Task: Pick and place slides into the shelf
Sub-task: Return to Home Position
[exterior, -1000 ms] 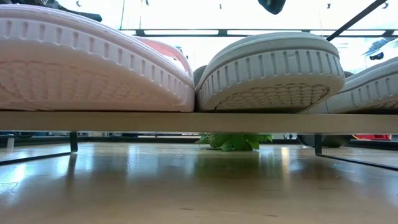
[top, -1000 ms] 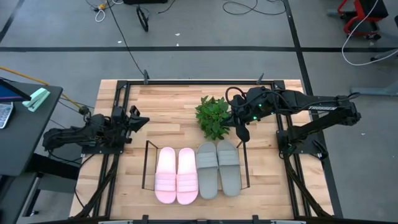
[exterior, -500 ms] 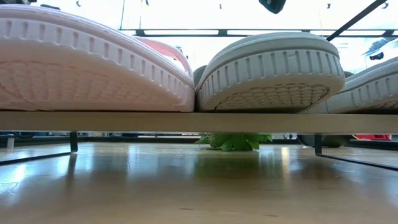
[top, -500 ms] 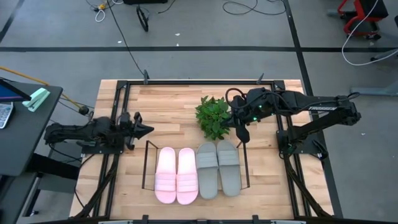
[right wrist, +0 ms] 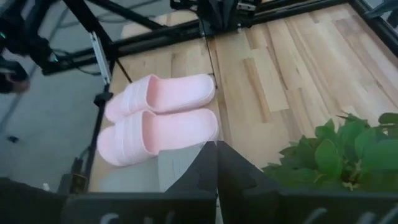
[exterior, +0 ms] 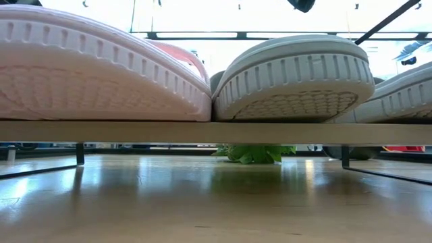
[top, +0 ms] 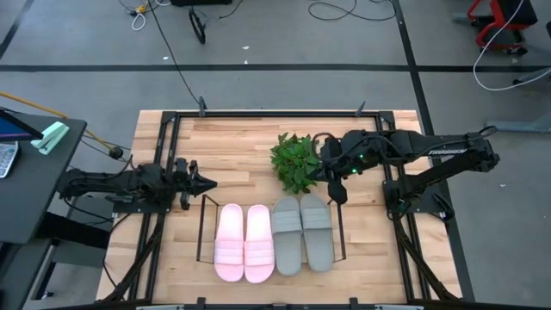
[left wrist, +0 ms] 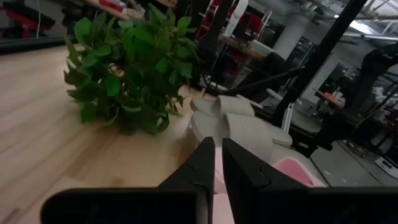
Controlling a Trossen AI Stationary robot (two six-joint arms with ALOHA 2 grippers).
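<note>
Left gripper [top: 207,182], jaws nearly shut and empty, sits just beside the shelf [top: 201,231]; draw it straight back. All four slides [top: 258,245] lie on the shelf. Right gripper [top: 337,191], jaws closed on nothing, hangs between plant [top: 294,161] and grey pair [top: 303,234]; lift before swinging clear

White lettering on right arm [top: 448,148], illegible

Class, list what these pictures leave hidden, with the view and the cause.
Low view: the footbeds, blocked by the near pink sole and grey sole.
Low view: most of the plant, behind the shelf's front bar.
Right wrist view: grey slides, largely behind the right claw.
Left wrist view: pink slides, mostly behind the left claw.
</note>
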